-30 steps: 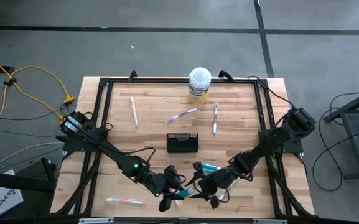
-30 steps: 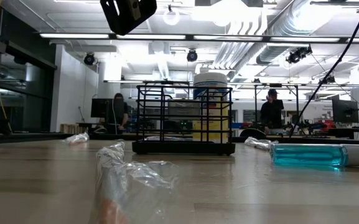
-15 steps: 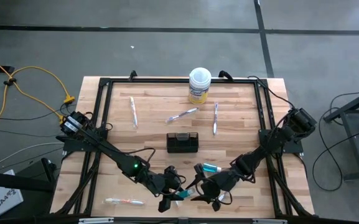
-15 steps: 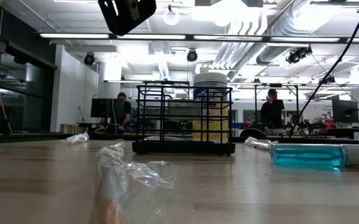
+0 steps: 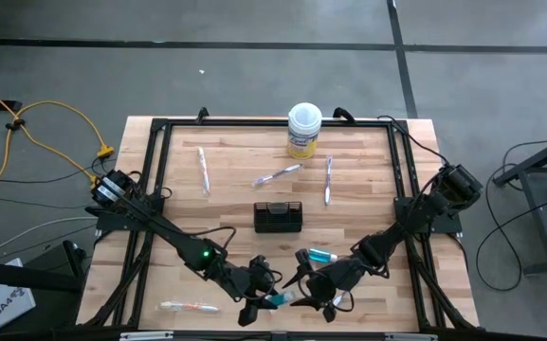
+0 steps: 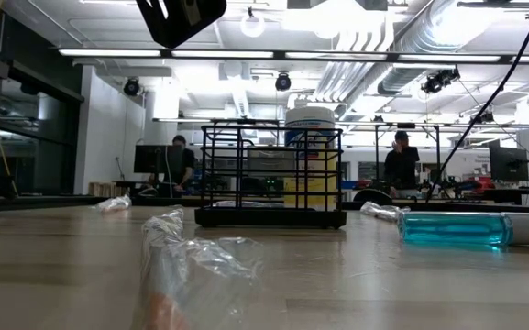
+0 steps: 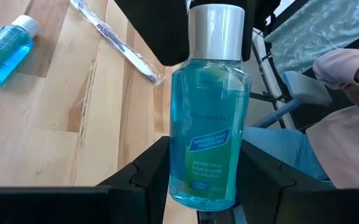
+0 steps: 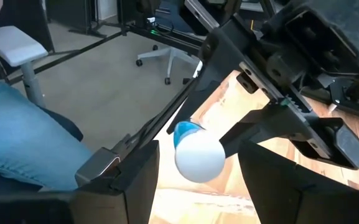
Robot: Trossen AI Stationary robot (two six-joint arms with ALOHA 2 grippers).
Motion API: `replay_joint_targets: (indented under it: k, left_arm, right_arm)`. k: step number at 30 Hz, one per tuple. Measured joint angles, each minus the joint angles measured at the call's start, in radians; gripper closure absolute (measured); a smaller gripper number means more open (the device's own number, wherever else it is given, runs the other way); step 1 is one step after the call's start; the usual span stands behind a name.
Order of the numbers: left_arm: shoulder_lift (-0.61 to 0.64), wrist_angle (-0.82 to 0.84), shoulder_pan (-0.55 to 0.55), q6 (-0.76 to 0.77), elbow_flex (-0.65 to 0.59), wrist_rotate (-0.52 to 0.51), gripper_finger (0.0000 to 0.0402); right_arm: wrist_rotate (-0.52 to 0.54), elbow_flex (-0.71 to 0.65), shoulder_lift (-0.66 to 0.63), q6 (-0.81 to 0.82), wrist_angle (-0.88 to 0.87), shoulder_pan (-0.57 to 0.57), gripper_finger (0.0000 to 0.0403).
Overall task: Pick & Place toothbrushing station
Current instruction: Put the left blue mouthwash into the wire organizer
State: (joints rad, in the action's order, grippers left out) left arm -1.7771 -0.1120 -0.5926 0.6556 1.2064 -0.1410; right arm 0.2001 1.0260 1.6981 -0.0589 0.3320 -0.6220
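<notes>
Early going, by the look of it: nothing seen inside holder (image 5: 278,217) at table centre, every piece outside it. From the left: wrapped brush (image 5: 189,307) flat at 7 o'clock by the front edge. Brush (image 5: 202,170) at 10 o'clock. Left gripper (image 5: 264,301) at 6 o'clock, clamped at middling width on teal tube (image 7: 209,118), white cap pointing at the right arm. Second brush (image 5: 278,175) at 12 o'clock just beyond holder, yellow tub (image 5: 303,130) behind it at the far edge. Right gripper (image 5: 306,292) just right of the left one, spread wide, fingers (image 8: 135,180) either side of the cap and, judging by its wrist view, not pressing on it. Looks like a mid-air handover, unfinished. Second tube (image 5: 320,256) lying at 5 o'clock, near right gripper. Another brush (image 5: 329,180) at 1 o'clock, the last at 5 o'clock under the right gripper. Probably left to do: finish the pass, put this tube in holder, then fetch the other tube and five brushes. Hard to make out from above: grippers and tube merged into one dark knot, holder's floor screened by mesh. In the low view, dark arm part (image 6: 180,14) cut off at the top, owner unclear, no grip visible. Beyond the table, a seated person's jeans (image 8: 17,137) and pale sleeve (image 7: 347,68), only partly in frame.
</notes>
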Motion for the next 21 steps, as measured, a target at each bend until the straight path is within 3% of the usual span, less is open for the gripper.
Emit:
replay_joint_targets:
  k: [7,21]
  left_arm:
    - [0.0,0.0,0.0,0.0,0.0,0.0,0.0258]
    - [0.0,0.0,0.0,0.0,0.0,-0.001,0.0258]
  right_arm:
    - [-0.02,0.0,0.0,-0.017,0.003,0.0,0.0198]
    - [-0.021,0.0,0.0,-0.017,0.025,0.0,0.0272]
